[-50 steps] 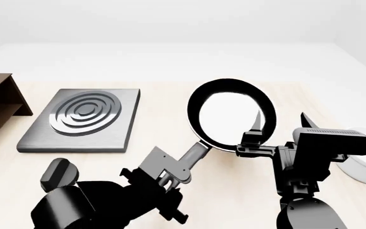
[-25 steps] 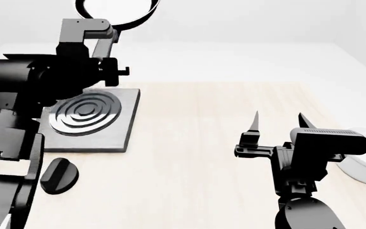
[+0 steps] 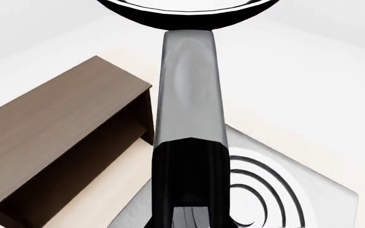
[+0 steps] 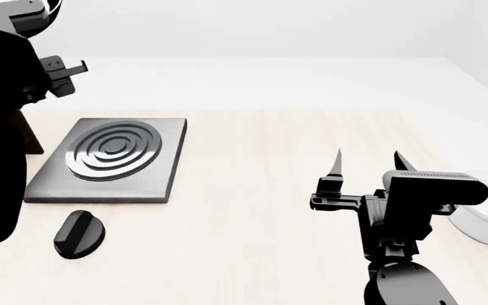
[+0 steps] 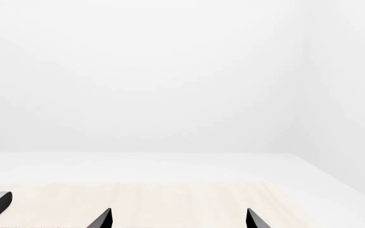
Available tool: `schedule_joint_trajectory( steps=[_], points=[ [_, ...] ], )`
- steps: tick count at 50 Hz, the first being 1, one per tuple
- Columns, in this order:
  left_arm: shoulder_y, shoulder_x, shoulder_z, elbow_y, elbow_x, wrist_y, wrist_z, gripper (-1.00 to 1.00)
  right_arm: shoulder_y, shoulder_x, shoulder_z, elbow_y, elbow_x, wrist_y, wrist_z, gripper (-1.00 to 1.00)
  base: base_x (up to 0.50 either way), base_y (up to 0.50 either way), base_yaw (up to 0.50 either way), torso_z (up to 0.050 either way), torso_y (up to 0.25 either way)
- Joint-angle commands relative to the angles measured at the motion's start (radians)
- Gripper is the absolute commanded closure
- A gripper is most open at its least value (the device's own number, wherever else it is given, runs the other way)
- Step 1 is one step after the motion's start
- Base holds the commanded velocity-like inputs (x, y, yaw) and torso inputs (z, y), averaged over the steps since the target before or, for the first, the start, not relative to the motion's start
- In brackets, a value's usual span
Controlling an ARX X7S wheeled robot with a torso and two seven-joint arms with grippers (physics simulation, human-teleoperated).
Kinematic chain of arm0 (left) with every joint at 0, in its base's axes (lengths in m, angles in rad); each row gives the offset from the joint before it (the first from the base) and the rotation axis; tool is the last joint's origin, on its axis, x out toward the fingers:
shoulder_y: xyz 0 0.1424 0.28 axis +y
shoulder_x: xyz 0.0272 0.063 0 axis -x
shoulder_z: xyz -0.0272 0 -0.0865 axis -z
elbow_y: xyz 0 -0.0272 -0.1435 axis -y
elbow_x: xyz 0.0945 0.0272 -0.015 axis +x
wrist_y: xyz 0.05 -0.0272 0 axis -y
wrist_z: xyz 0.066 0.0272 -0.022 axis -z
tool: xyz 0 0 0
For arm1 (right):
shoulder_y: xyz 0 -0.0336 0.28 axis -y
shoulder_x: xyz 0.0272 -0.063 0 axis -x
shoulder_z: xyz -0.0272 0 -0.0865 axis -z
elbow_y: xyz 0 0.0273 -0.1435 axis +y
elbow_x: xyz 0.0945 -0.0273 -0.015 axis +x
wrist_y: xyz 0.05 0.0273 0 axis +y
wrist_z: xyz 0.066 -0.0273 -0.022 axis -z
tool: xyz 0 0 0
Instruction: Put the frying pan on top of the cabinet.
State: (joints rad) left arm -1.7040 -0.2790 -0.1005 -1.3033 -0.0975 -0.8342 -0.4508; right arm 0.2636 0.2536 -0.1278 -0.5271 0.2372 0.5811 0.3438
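One frying pan [image 3: 189, 9], rigid, glossy and likely slippery, front-heavy, best gripped low on its handle, held by the left gripper [image 3: 189, 209] fingers, bowl beyond them above one cabinet [image 3: 62, 137]; one burner plate [image 4: 108, 159], one knob [image 4: 79, 234] on the surface; right gripper [image 4: 368, 162] fingers wide, empty.

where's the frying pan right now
In the left wrist view the frying pan is held aloft by its handle in the left end effector, above the cabinet.
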Motion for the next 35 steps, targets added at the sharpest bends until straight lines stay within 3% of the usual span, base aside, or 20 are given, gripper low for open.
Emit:
schedule_joint_trajectory(
  steps=[1, 17, 35],
  points=[
    [-0.021, -0.050, -0.104, -0.005, 0.096, 0.053, -0.153, 1.00, 0.001, 0.002, -0.008, 0.007, 0.001, -0.004, 0.004, -1.00, 0.00, 0.00, 0.00, 0.000, 0.000],
    [0.018, -0.124, -0.257, -0.005, 0.081, 0.064, -0.361, 1.00, 0.004, 0.006, -0.012, 0.010, 0.007, -0.004, 0.009, -1.00, 0.00, 0.00, 0.00, 0.000, 0.001],
    [0.035, -0.116, -0.257, -0.005, 0.097, 0.041, -0.321, 1.00, 0.004, 0.011, -0.021, 0.015, 0.011, -0.009, 0.015, -1.00, 0.00, 0.00, 0.00, 0.001, 0.001]
  ],
)
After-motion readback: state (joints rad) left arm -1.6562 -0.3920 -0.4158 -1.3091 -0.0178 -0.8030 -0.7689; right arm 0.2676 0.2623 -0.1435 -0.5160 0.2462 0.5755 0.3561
